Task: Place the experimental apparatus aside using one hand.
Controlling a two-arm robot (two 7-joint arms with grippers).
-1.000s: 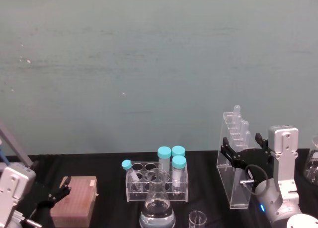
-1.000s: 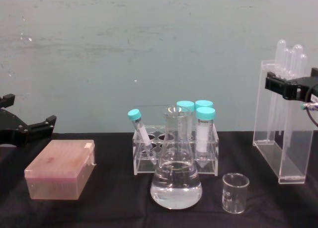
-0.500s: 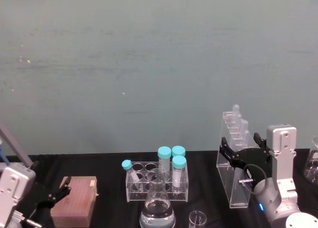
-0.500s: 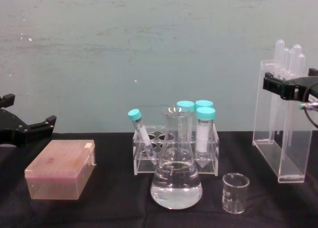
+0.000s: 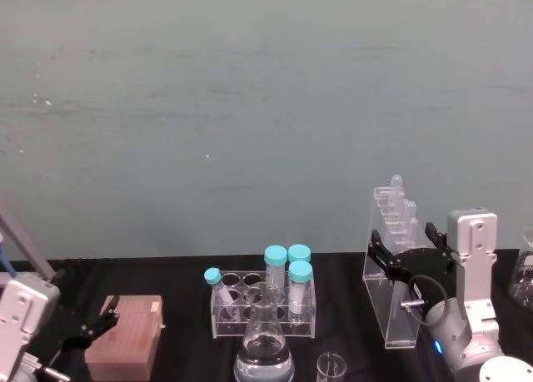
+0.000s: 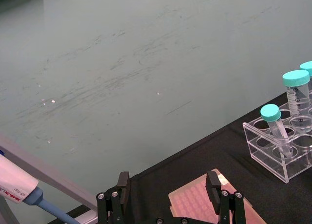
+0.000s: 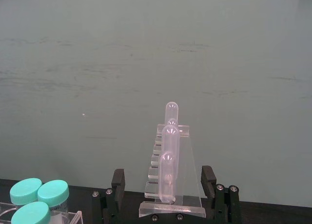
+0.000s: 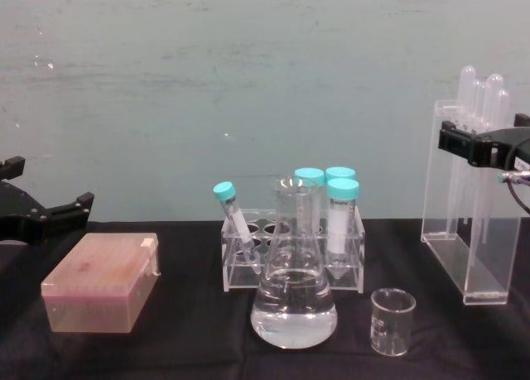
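Right claw [image 5: 403,240] straddles the acrylic stand [image 8: 464,260] right of the flask [image 8: 293,301], wide open I think. Pinched that high, it could tip and dump its tubes [image 7: 169,133]. Left claw [image 6: 168,181] idles open, far left of the flask.

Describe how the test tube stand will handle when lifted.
Tall and narrow-based, the acrylic stand would probably tip if pushed high. Its test tubes look fragile and may rattle. Smooth walls could slip in the right gripper straddling it; the left gripper idles by the tip box.
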